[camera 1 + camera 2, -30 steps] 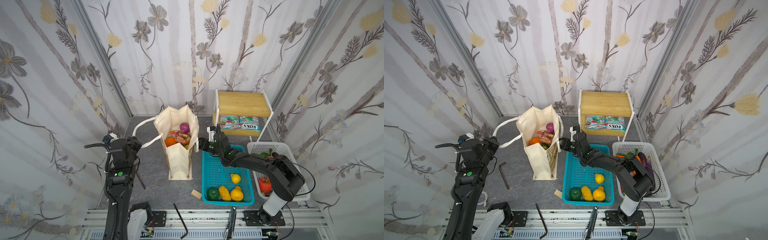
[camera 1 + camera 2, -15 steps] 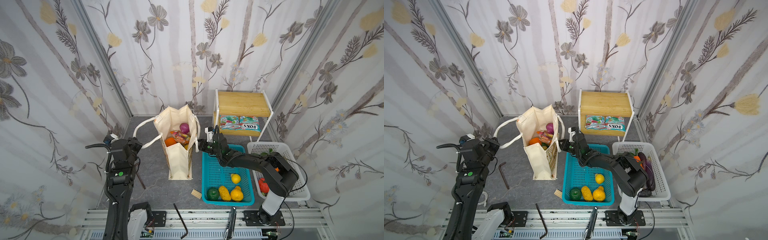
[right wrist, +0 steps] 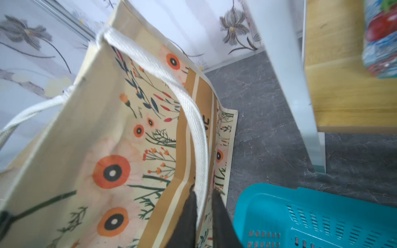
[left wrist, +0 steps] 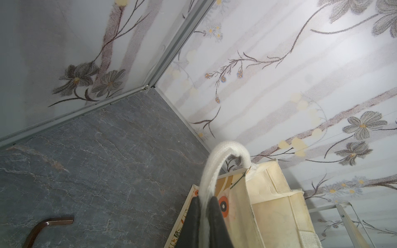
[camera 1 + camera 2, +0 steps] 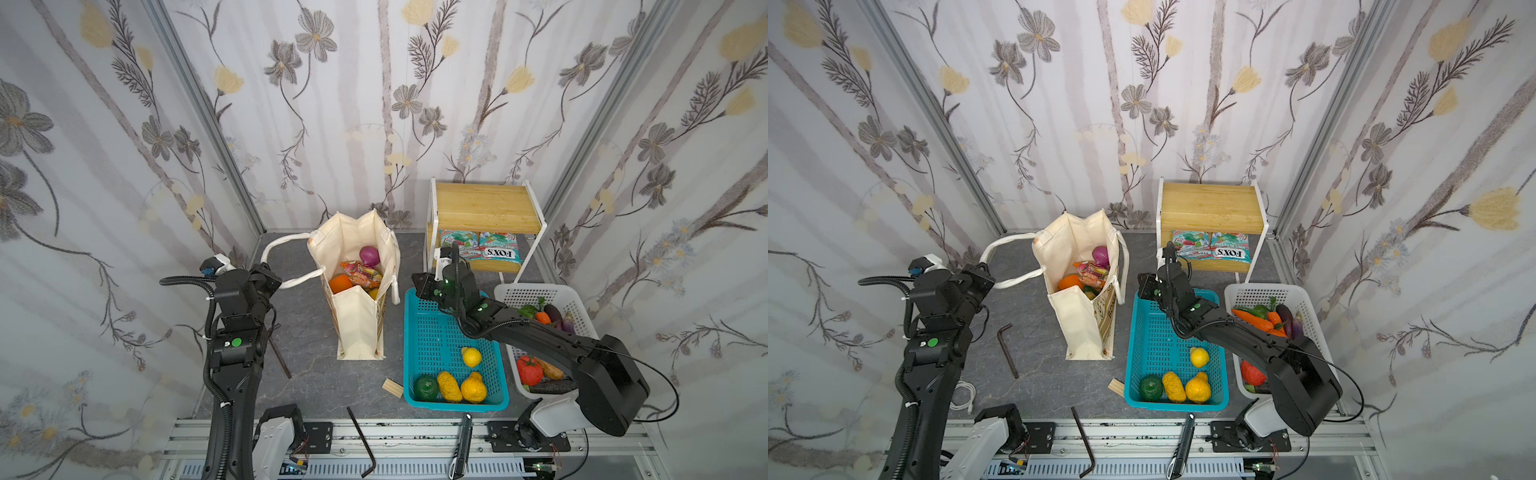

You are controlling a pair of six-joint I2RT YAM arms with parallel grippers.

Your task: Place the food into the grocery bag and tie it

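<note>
Cream floral canvas tote stands upright and open at mid-table, just left of the teal basket. Inside the tote are a purple onion, an orange and an orange snack packet. Lemon sits in the teal basket. Two yellow toy pieces and a dark green round fruit lie at the basket's near end. Left gripper is left of the tote, fingers pinched tight on the left rope handle, which is pulled out sideways. Right gripper is at the tote's right side, fingers narrow, by the right rope handle. Can't tell if they actually clamp it.
</note>
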